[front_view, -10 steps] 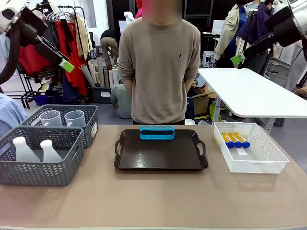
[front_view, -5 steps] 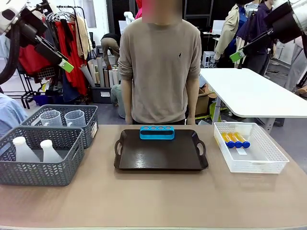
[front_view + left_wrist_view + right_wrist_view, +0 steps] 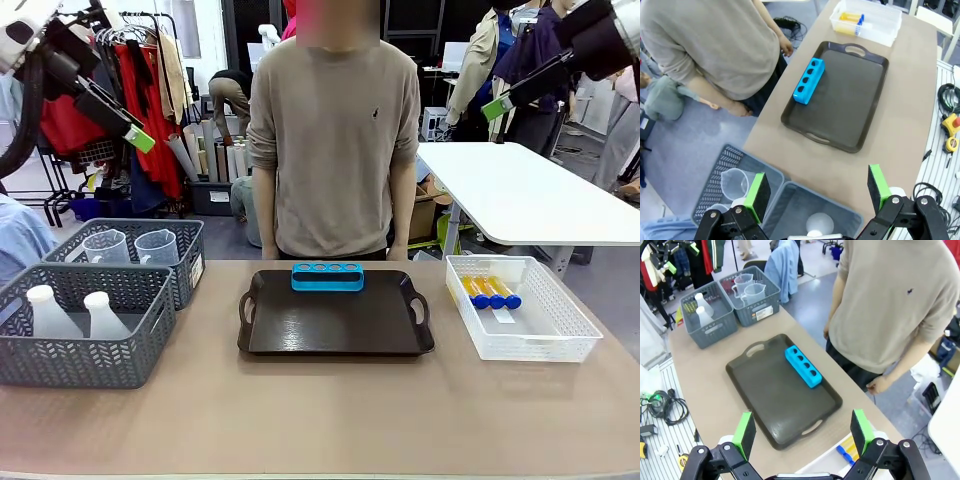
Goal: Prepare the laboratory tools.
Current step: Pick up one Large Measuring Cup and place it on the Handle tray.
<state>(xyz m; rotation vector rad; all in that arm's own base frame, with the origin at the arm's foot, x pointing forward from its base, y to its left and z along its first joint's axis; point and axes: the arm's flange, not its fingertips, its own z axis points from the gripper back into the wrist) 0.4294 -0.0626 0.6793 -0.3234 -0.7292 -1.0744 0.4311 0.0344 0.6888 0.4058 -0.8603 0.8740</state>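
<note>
A small blue four-hole rack (image 3: 327, 276) stands on the far edge of the dark tray (image 3: 330, 340). Three blue-capped tubes of yellow liquid (image 3: 490, 291) lie in the white mesh basket (image 3: 565, 340) at the right. Two clear measuring beakers (image 3: 157, 246) stand in the farther grey basket (image 3: 190, 275). Two white conical flasks (image 3: 103, 315) sit in the nearer grey basket (image 3: 90, 365). My left gripper (image 3: 818, 187) hangs open high above the grey baskets, holding nothing. My right gripper (image 3: 803, 430) is open too, high over the white mesh basket, with its jaws bare.
A person (image 3: 333, 130) stands at the far edge of the table behind the tray, arms hanging at the sides. Bare tabletop (image 3: 330, 420) stretches along the near side. A white table (image 3: 520, 195) stands beyond at the right.
The person's arms have come from behind the back down to the sides. My right gripper has drifted slightly up and to the right; the left arm has stayed put.
</note>
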